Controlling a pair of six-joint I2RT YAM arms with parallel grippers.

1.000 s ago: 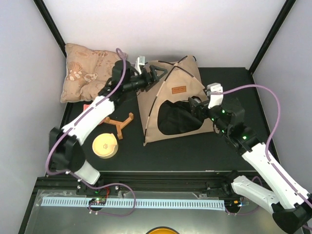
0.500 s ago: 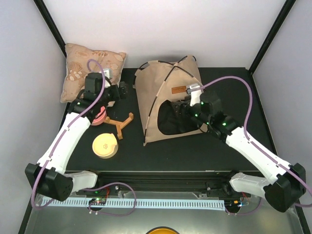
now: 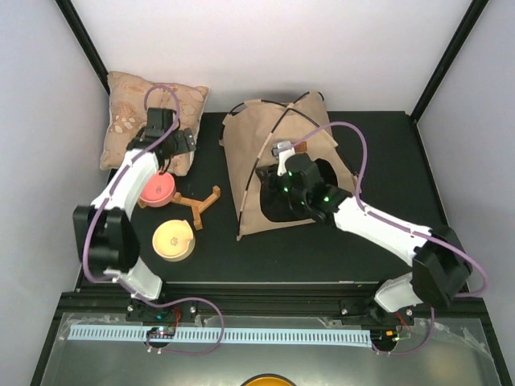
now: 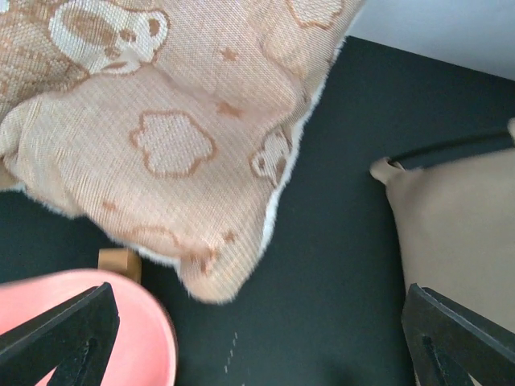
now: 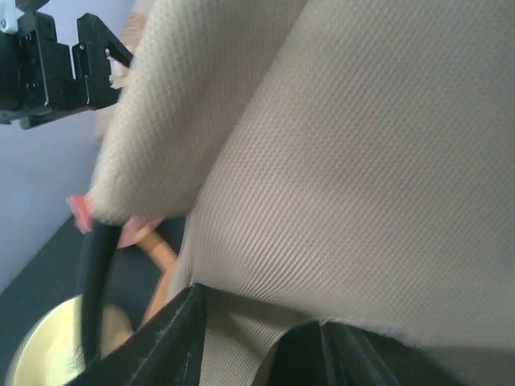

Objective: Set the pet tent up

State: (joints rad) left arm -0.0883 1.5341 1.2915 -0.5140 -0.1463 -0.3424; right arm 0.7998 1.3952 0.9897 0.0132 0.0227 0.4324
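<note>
Spread wide, my left fingers [image 4: 60, 338] hang over bare black bench [image 4: 322, 241], one at each lower corner of the wrist view with nothing between them. Just off their tips lies the near corner of the patterned cushion [image 4: 161, 145]. A pink bowl [image 4: 137, 305] sits under the left-hand finger, and the tan edge of the pet tent [image 4: 459, 233] shows at the right, with a black pole [image 4: 451, 151] running into its corner.

My right fingers [image 5: 181, 338] are pushed close against the tent's canvas, which fills nearly the whole wrist view. A hem of that canvas lies in the gap between them, but I cannot tell whether they are pinching it or only standing around it. From above, this arm reaches in at the left edge of the tent's dark doorway.

From above, the pet tent [image 3: 310, 129] stands on the bench toward the back, about mid-width, to the right of the cushion [image 3: 153, 96] and apart from it. In front of the cushion lie the pink bowl [image 3: 157, 191], a brown wooden piece [image 3: 201, 203] and a pale yellow disc [image 3: 173, 240], all left of the tent.
</note>
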